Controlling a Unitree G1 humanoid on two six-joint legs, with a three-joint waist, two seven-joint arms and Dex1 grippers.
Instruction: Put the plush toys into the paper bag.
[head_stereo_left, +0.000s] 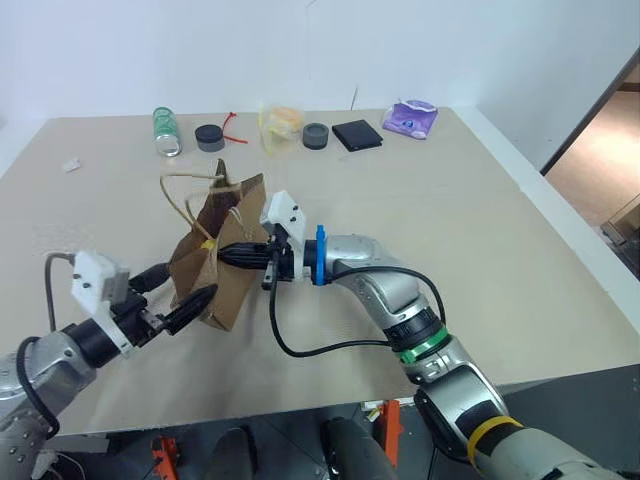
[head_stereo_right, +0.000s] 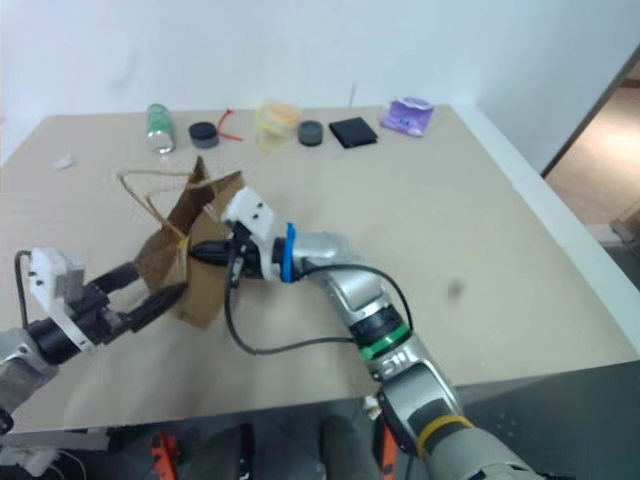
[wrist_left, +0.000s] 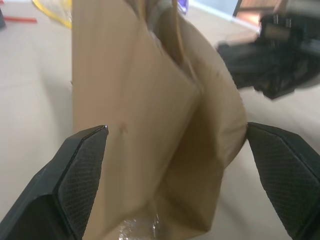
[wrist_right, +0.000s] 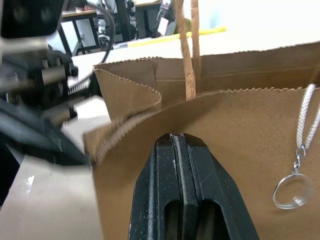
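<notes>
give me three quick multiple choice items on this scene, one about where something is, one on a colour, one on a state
1. Where does the purple packet lie?
A. at the table's far edge, right of the black square item
B. inside the paper bag
C. beside the left gripper

2. What colour is the paper bag?
A. white
B. brown
C. purple

3. How do the fingers of the right gripper stand?
A. spread wide apart
B. shut together against the bag's side
C. shut on the green bottle

Answers:
1. A, the eye views show it at the back of the table, just past the black square item.
2. B, it is brown kraft paper with tan cord handles.
3. B, the right wrist view shows both fingers pressed together in front of the bag's wall, while the left gripper stands open around the bag.
</notes>
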